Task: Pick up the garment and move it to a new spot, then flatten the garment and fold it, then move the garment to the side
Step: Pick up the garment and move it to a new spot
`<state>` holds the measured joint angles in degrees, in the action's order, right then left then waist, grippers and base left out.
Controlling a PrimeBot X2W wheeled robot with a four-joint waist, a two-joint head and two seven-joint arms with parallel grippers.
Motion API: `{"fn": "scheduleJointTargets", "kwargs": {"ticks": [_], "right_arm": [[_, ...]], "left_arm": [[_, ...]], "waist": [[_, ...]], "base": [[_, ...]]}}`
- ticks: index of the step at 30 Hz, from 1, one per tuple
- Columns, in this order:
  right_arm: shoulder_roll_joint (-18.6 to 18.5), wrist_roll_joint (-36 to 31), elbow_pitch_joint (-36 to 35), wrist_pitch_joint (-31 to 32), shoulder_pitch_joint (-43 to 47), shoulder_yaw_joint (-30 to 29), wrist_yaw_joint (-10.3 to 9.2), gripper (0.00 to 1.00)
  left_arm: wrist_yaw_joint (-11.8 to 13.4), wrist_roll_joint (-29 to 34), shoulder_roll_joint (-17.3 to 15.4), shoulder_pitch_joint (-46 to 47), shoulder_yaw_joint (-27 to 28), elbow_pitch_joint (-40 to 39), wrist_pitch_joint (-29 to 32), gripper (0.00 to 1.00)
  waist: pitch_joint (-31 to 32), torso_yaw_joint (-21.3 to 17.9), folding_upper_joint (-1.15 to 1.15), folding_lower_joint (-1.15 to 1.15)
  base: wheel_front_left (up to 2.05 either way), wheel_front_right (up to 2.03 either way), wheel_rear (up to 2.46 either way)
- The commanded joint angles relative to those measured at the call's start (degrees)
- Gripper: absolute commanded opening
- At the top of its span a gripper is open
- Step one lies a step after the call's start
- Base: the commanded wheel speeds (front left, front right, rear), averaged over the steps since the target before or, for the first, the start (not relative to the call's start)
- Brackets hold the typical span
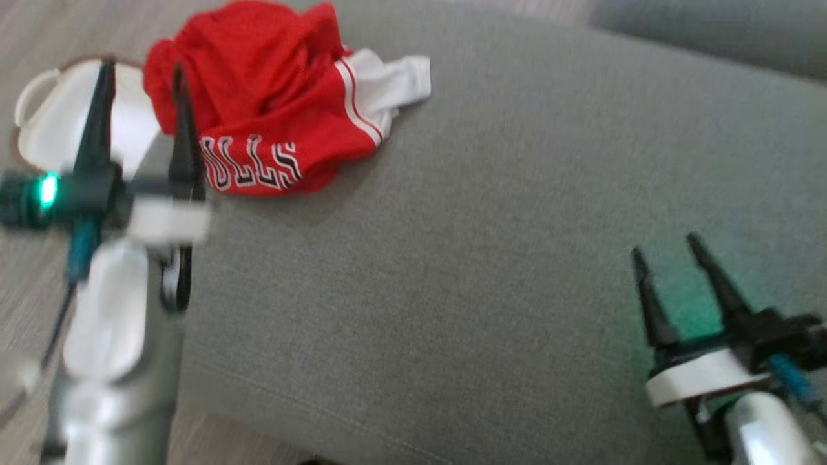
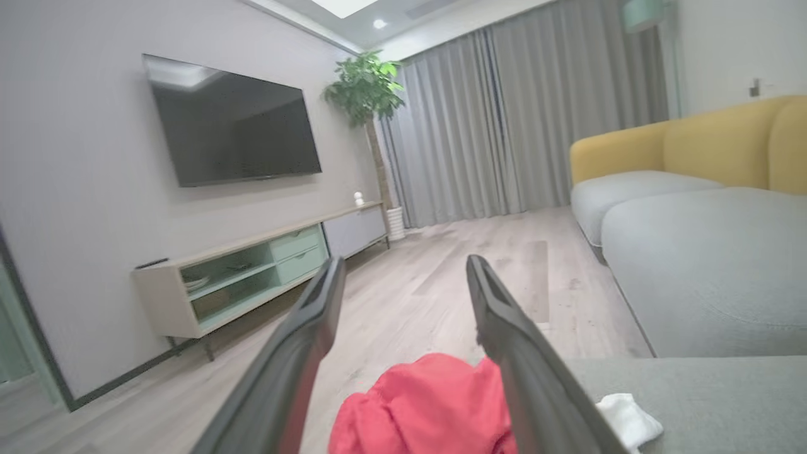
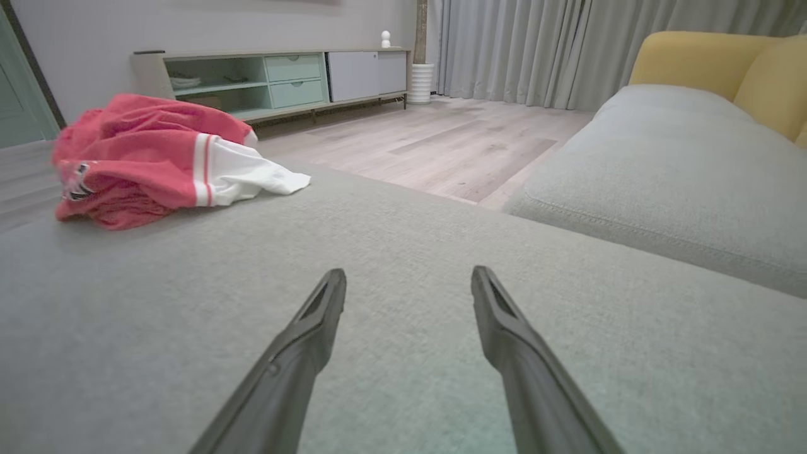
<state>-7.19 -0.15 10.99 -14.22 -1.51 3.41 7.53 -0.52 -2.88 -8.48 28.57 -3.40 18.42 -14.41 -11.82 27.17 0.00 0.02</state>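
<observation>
You see the garment (image 1: 271, 97) lying on the far left corner of the cushion (image 1: 484, 258). A tub (image 1: 45, 116) sits just left of the garment, off the cushion. Your left gripper (image 1: 142, 66) is above the garment's left edge. Your right gripper (image 1: 664, 245) is at the near right, over the cushion, well apart from the garment. A second cushion (image 1: 711, 32) lies far right.

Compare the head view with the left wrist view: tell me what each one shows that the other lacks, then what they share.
Head view: the right end effector, open over the grey cushion, a white container with a handle, and the lettering on the red garment.
Left wrist view: a wall television, a low cabinet, a potted plant, curtains and a yellow sofa back.
Shared: the garment, crumpled near the cushion's corner, the cushion, and the open left end effector beside it.
</observation>
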Motion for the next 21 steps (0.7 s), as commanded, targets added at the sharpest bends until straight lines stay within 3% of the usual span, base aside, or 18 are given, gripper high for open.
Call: {"fn": "scheduleJointTargets", "kwargs": {"ticks": [1, 11, 21], "right_arm": [[-2.57, 0.16, -3.00, -0.78, -2.35, 0.45, -0.04, 1.00], [-9.95, 1.88, -7.49, -0.78, -3.41, -1.97, -0.04, 1.00], [-13.37, 2.18, -9.86, -0.78, -0.77, -2.46, -0.04, 1.00]], "left_arm": [[-1.41, 0.16, -1.56, 9.26, 0.31, 2.32, 1.06, 1.00], [-5.38, -1.61, 1.98, 33.67, -4.41, 23.71, 3.23, 1.00], [-6.92, -6.44, 4.43, 38.61, -10.61, 46.04, 11.47, 1.00]], "waist": [[-8.37, -0.53, 0.00, -0.02], [-17.22, -0.40, 0.00, -0.02], [-19.77, -0.82, 0.00, -0.02]], "base": [[0.00, 0.00, 0.00], [0.00, 0.00, 0.00], [0.00, 0.00, 0.00]]}}
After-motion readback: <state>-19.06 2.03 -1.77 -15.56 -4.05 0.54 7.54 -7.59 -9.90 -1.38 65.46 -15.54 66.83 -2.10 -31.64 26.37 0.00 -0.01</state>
